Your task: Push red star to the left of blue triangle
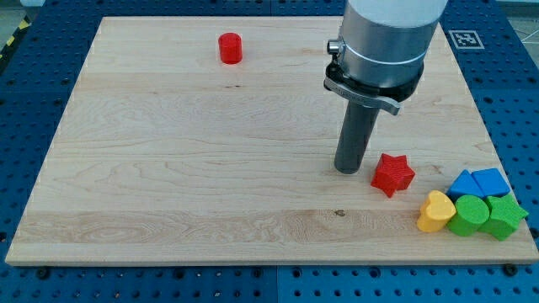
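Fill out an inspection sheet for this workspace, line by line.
Surface: light wooden board, flat, grain running across the view.
Job's things: red star near the view's right, apart from the cluster; blue triangle in the cluster at the view's bottom right, to the star's right.
Clutter: red cylinder near the view's top; yellow heart, green cylinder, green star and a second blue block packed around the triangle.
Gripper: none fitted; my tip stands just left of the red star, a small gap between them.
Cables: nothing seen.
Surroundings: blue perforated table; a printed marker tag at the view's top right.
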`<state>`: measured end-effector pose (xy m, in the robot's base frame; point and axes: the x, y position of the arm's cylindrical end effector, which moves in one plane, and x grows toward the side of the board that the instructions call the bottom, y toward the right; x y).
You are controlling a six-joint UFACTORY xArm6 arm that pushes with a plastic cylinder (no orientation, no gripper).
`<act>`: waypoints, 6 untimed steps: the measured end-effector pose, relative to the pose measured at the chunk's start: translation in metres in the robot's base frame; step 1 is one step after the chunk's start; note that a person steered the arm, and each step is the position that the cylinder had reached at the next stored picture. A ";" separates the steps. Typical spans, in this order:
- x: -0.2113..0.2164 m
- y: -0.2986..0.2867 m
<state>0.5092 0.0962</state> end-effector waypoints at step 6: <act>0.002 0.073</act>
